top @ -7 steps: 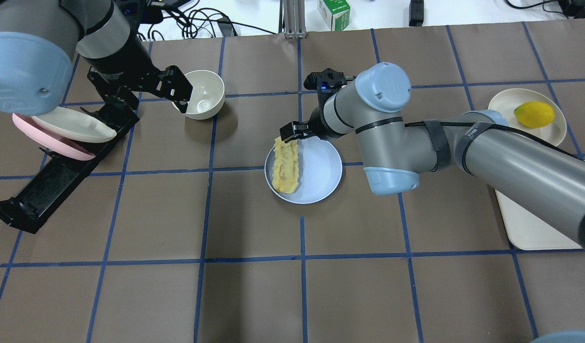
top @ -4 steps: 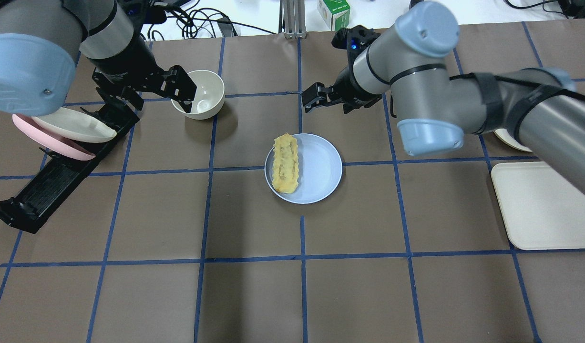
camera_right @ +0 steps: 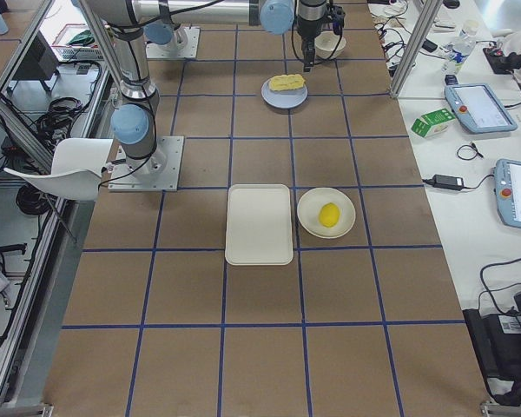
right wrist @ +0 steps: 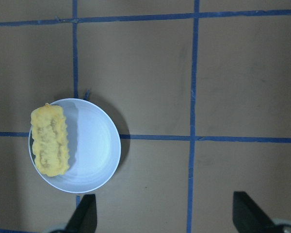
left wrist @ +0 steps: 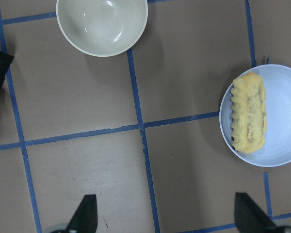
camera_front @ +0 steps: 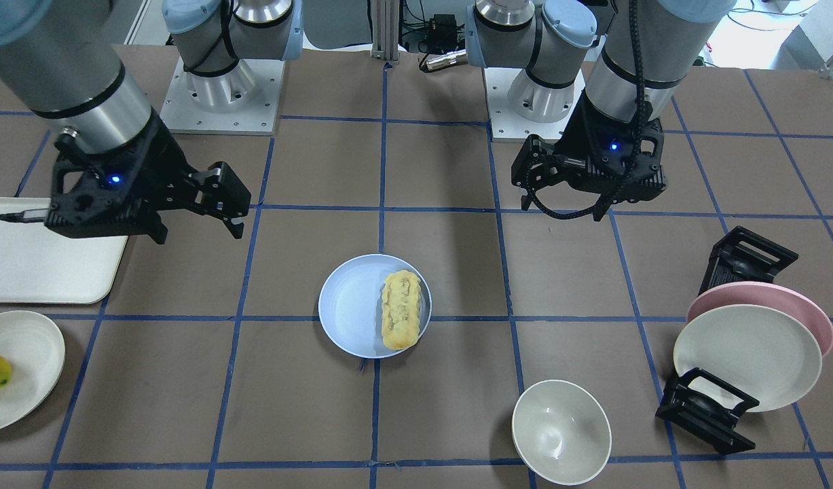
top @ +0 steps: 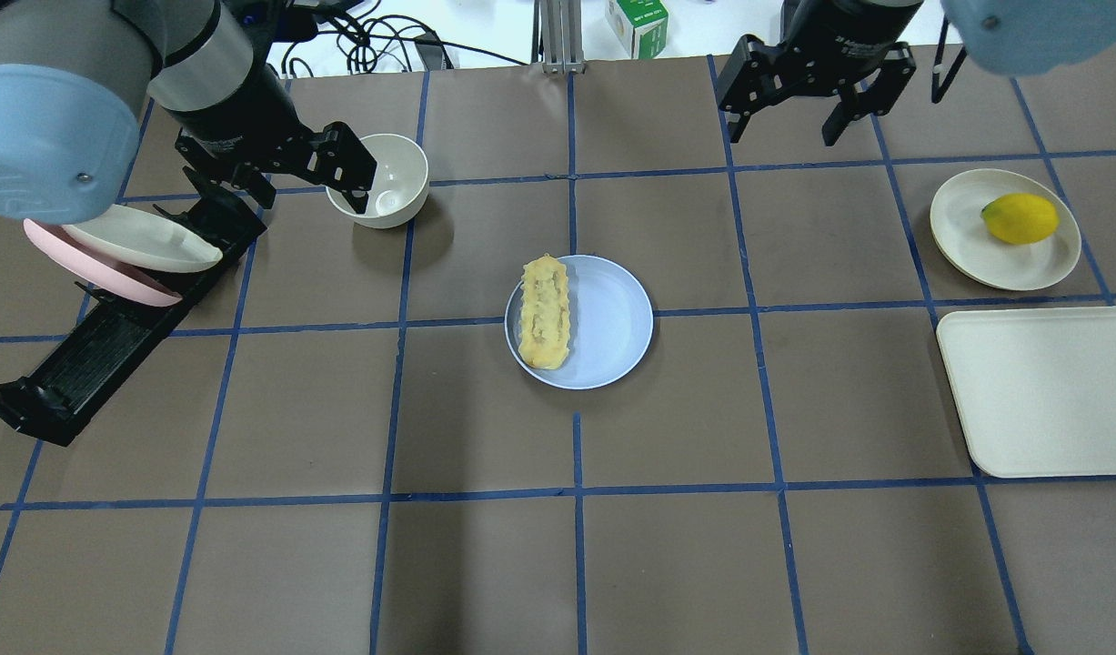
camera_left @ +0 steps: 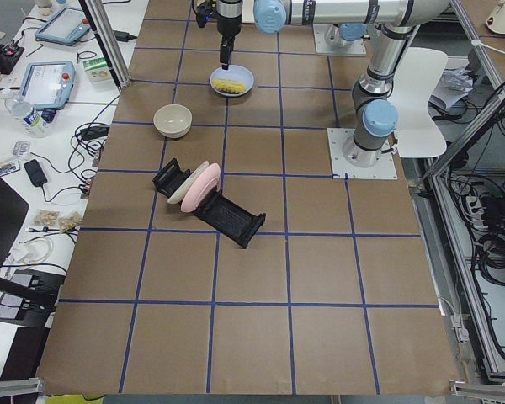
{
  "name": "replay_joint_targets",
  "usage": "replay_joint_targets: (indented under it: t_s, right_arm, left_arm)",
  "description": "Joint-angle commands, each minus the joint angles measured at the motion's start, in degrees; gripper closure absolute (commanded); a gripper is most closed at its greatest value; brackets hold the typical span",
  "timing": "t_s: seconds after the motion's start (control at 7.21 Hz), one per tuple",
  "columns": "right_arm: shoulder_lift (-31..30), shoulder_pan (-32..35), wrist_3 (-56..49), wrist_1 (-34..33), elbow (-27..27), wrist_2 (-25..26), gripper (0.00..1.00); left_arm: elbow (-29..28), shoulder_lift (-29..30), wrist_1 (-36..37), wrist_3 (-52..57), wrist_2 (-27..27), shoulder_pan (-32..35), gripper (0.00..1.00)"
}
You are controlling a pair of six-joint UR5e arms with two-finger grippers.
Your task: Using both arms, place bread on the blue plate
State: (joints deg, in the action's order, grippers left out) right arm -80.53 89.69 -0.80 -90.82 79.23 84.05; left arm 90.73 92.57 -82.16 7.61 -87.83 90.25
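Your bread lies on the blue plate, centre of the table; left claw and right claw hang spread, empty. Looks finished: park both.

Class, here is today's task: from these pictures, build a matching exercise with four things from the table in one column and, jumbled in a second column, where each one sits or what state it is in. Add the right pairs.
Column 1
1. bread
2. yellow fruit
3. white bowl
4. pink plate

Column 2
A. standing on edge in the black rack
B. lying on the flat cream plate
C. on its base, nothing inside
D. lying on the blue plate

Pairs: 1-D, 2-B, 3-C, 4-A
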Motion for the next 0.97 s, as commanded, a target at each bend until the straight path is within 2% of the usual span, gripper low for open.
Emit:
replay_joint_targets:
  t_s: [0.0,0.14,0.42,0.55,0.83]
  right_arm:
    - [-0.33,-0.39,-0.17,4.67,-1.63,4.87,0.0]
    - [-0.51,-0.04,0.09,4.77,-0.84,4.64,0.0]
    - [-4.18,0.05,-0.17,3.21,5.73,4.81,0.0]
    - [-4.46,0.05,-0.6,-0.81,7.07,5.07,0.0]
    - [-4.55,0.05,-0.26,-1.64,7.25,4.81,0.0]
  left_arm:
    - [-0.98,1.81,0.07,0.21,-0.41,-0.07,0.0]
    - [-0.99,1.83,0.24,-0.05,-0.41,0.02,0.0]
    - [-3.09,1.82,-3.35,-0.23,-0.94,-0.07,0.0]
    - [-3.71,1.92,-3.36,-0.23,-0.94,-0.07,0.0]
    - [-3.63,1.83,-3.27,-0.23,-0.85,0.02,0.0]
